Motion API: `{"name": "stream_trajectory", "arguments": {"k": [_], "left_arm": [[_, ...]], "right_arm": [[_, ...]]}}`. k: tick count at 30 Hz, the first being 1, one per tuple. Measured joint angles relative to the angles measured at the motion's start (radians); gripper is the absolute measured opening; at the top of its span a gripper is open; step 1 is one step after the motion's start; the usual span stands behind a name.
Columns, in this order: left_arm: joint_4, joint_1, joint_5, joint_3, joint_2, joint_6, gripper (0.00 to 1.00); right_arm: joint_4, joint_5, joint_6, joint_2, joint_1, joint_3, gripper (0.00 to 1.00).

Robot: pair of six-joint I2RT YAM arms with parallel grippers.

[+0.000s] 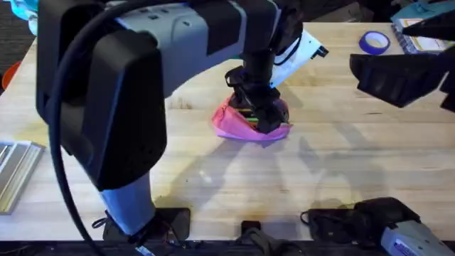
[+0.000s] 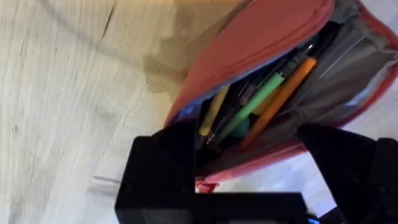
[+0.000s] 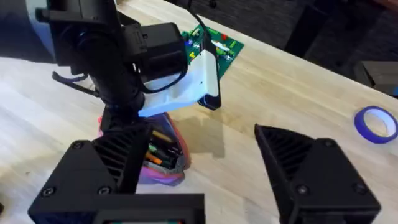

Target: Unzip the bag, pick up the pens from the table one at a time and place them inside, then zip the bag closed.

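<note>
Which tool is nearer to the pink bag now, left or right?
Left. The left tool is right at the open bag, over the pens. The right tool hangs apart, off toward the blue tape.

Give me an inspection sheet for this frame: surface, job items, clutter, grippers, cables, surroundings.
Surface: light wooden table, plank grain visible.
Job's things: pink bag mid-table, unzipped and gaping; pens inside it, orange, green and yellow among them.
Clutter: blue tape roll at the far right; a white part with a green circuit board behind the bag; a metal piece at the left edge.
Grippers: left gripper down at the bag's mouth, fingers astride its opening; right gripper open, raised, apart from the bag.
Cables: black cable looping along the left arm.
Surroundings: dark floor beyond the table's far edge.
</note>
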Motion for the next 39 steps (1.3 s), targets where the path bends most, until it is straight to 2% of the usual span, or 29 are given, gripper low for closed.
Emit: {"name": "stream_trajectory", "arguments": {"k": [11,17,23,33,39], "left_arm": [[-0.024,0.0,0.003,0.0,-0.018,0.0,0.992],[-0.041,0.008,-0.009,0.0,-0.106,0.0,0.994],[-0.058,0.049,-0.019,0.0,-0.213,0.015,0.995],[-0.123,0.106,-0.018,0.0,-0.345,0.12,0.995],[-0.177,0.173,0.022,0.0,-0.39,0.221,0.995]], "right_arm": [[0.0,0.0,0.0,0.0,0.0,0.0,0.998],[0.0,0.0,0.0,0.0,0.0,0.0,0.998],[0.0,0.0,0.0,0.0,0.0,0.0,0.997],[0.0,0.0,0.0,0.0,0.0,0.0,0.998],[0.0,0.0,0.0,0.0,0.0,0.0,0.998]]}}
